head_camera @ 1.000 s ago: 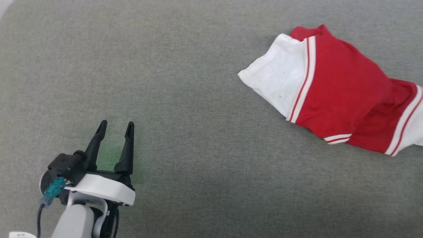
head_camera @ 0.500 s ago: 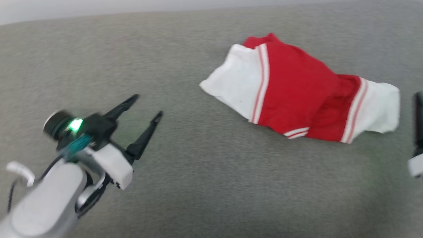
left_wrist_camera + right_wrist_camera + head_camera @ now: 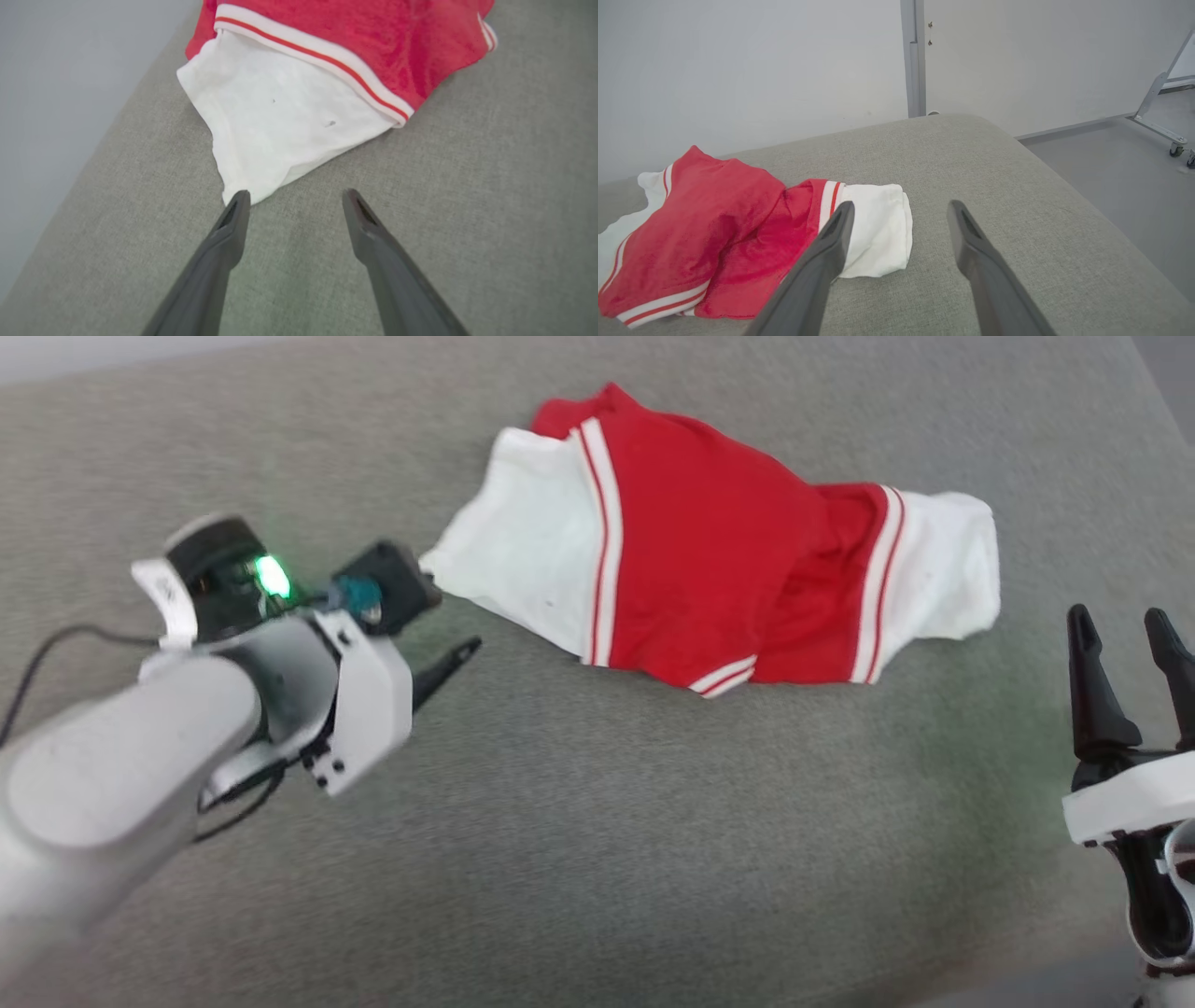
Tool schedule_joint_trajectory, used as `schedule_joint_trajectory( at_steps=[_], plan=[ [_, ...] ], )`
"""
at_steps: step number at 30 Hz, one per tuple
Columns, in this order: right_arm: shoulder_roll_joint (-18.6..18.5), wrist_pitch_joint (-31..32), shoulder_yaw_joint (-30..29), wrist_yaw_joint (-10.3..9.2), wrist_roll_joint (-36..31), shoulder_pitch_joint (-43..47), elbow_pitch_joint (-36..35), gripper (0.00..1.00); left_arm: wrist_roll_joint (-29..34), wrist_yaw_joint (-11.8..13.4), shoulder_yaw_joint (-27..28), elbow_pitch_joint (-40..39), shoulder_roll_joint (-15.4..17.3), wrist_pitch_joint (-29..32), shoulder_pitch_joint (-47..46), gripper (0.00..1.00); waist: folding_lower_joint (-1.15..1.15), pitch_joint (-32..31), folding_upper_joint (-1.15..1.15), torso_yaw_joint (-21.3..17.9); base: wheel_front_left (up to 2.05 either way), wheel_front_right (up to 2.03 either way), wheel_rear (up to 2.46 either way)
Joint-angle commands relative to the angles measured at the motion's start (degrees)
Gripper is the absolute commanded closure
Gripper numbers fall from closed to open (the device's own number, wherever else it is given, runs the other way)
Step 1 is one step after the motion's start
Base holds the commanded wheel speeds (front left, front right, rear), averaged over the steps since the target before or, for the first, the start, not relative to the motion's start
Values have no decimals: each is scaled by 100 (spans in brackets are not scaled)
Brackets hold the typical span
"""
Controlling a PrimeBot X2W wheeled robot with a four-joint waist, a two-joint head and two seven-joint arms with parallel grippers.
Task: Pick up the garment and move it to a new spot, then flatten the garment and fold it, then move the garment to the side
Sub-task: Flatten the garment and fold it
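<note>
The garment [image 3: 709, 551] lies crumpled on the grey cushioned surface: a red body with a white sleeve at each end and striped trim. My left gripper [image 3: 296, 192] is open with nothing in it, and its tips stop just short of the left sleeve's corner [image 3: 275, 140]. In the head view, one dark finger [image 3: 446, 665] of that gripper shows past the wrist block. My right gripper [image 3: 1117, 613] stands open and empty at the lower right, apart from the right sleeve [image 3: 943, 569]. In the right wrist view, that gripper [image 3: 901, 204] points at the garment [image 3: 705, 219] from its right end.
The grey fabric surface [image 3: 597, 849] runs wide in front of the garment. Its right edge drops to a grey floor [image 3: 1111, 163], where a wheeled metal frame [image 3: 1157, 126] stands. A white wall [image 3: 738, 70] runs close behind the far edge.
The head camera has swung right. My left arm has reached toward the white left sleeve. My right gripper has come into the head view. The garment keeps its shape.
</note>
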Motion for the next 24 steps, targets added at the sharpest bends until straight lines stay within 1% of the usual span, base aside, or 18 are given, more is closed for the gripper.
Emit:
schedule_joint_trajectory(
  at_steps=[1,4,8,17,24],
  plan=[
    [16,-54,-5,0,-24,-52,16,0,-23,14,-21,-9,-27,49,-30,0,0,184,0,-179,0,0,0],
    [79,-115,63,0,-32,-144,46,0,196,14,-27,-206,-43,545,54,0,0,307,0,-304,0,0,0],
    [159,-176,160,0,-51,-220,95,0,363,14,-18,-349,24,907,3,0,0,411,0,-417,0,0,0],
    [241,-223,323,0,-61,-296,214,0,643,14,-20,-313,32,936,-275,0,0,492,0,-467,0,0,0],
    [314,-226,484,0,-35,-362,263,0,856,14,-20,-356,22,1145,-432,0,0,511,0,-504,0,0,0]
  ],
)
